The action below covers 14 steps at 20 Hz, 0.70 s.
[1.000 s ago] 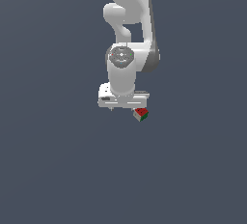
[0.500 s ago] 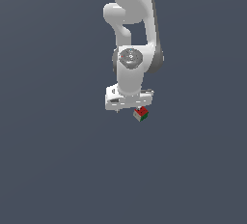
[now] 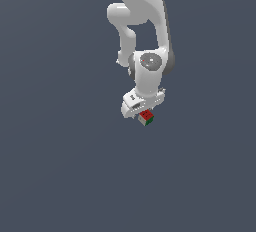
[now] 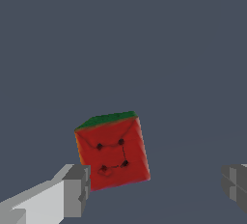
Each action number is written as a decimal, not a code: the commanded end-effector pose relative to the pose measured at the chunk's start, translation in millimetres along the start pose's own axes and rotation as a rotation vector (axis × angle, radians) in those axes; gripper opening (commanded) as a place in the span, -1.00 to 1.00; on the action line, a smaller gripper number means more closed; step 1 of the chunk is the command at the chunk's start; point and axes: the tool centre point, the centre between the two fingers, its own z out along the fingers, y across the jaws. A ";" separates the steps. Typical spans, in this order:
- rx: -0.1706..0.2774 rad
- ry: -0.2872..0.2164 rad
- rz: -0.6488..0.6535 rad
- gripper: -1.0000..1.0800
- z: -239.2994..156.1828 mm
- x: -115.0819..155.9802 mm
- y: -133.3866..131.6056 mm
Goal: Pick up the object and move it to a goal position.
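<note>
Wrist view shows the cube lying on the plain grey floor with its red face turned up toward the camera and a green face showing along one edge. The gripper is spread wide: one grey pad sits just beside the cube's lower corner, perhaps grazing it, while the other pad stands well apart on the opposite side. So the cube is not centred in the gap; it lies close against one finger, with most of the open space on the far side of it. It also sits turned a little, so its sides are not square to the pads.

In the exterior view the white arm reaches straight down and the gripper hangs directly over the cube, which peeks out at its lower edge, slightly toward the exterior view's right. How high the pads are above the floor is hard to judge from either angle.

A cube has no long axis, so the coming move likely turns on two things: sliding the gripper sideways until the cube is midway between the pads, and a small twist to meet its faces flat. No goal marker is visible.
</note>
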 end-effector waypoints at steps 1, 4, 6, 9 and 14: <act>-0.003 0.009 -0.067 0.92 4.6 0.0 -10.8; -0.005 0.016 -0.123 0.92 8.5 -0.2 -20.3; -0.006 0.020 -0.150 0.92 10.3 -0.4 -24.8; -0.007 0.023 -0.173 0.92 11.8 -0.6 -28.8; -0.007 0.022 -0.171 0.92 13.2 -0.6 -28.7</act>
